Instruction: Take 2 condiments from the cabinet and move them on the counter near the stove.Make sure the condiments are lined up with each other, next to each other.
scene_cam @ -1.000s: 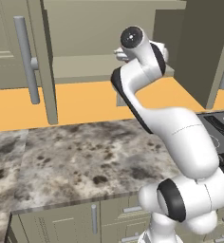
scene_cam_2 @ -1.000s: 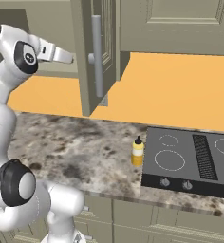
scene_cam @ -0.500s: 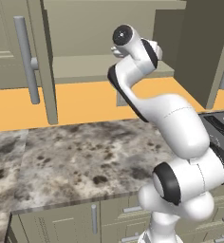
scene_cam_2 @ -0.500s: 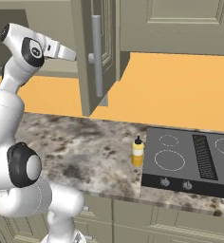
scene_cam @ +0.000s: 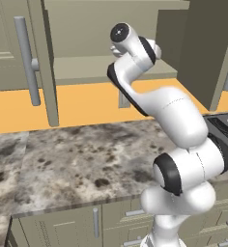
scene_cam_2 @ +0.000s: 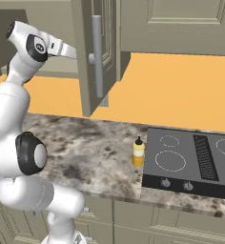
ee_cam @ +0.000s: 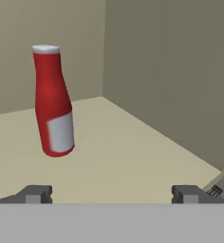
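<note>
The red bottle (ee_cam: 53, 102) stands on the shelf (ee_cam: 133, 156) inside the cabinet (scene_cam: 111, 34). In the hand view it is ahead of the jaws and off to the left, not between them. It leans a little in that view, but the camera may be tilted, so I think it stands straight up, with its long side going up and down and its white cap on top. It is not touching the jaws. The gripper (ee_cam: 112, 193) is open wide and holds nothing. To get the bottle, I think the hand must go further in and move to the left, so that one jaw passes on each side of the bottle.

The yellow bottle (scene_cam_2: 138, 152) is already down on the counter (scene_cam_2: 90, 152), just beside the left edge of the stove (scene_cam_2: 190, 162). So one bottle looks done and the red one is left.

The hand view shows the red bottle and the bare shelf around it. The right base view shows the yellow bottle and the stove, and the arm reaching up past the open door (scene_cam_2: 93, 57). The left base view shows the arm going up into the open cabinet, and there the arm hides the hand.
</note>
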{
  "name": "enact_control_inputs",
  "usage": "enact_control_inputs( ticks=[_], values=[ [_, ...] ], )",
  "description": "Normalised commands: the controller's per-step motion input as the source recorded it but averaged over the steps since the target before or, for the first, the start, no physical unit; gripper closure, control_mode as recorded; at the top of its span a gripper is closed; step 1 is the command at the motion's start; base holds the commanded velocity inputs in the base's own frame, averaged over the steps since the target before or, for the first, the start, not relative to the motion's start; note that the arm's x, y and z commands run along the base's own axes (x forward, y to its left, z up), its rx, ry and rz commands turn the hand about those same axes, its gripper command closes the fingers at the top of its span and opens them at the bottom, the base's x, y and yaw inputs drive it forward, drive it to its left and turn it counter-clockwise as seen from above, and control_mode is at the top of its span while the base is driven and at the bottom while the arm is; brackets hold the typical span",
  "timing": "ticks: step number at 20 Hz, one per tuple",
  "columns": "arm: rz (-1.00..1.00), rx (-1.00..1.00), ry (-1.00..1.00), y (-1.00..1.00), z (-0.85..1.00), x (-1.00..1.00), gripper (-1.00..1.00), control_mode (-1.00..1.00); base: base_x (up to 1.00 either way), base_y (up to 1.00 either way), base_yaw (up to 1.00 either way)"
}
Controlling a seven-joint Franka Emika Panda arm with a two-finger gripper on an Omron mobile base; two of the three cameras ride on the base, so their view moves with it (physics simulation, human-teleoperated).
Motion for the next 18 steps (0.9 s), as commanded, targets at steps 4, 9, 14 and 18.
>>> enact_control_inputs(
  ticks=[4, 9, 14, 18],
  values=[
    [0.00, 0.00, 0.00, 0.00, -0.09, 0.32, -1.00, -1.00, 0.00, 0.00, 0.00],
    [0.00, 0.00, 0.00, 0.00, -0.06, 0.23, -1.00, -1.00, 0.00, 0.00, 0.00],
    [0.00, 0.00, 0.00, 0.00, 0.00, 0.21, -1.00, -1.00, 0.00, 0.00, 0.00],
    [-0.01, 0.00, 0.00, 0.00, -0.01, 0.23, -1.00, -1.00, 0.00, 0.00, 0.00]
  ],
)
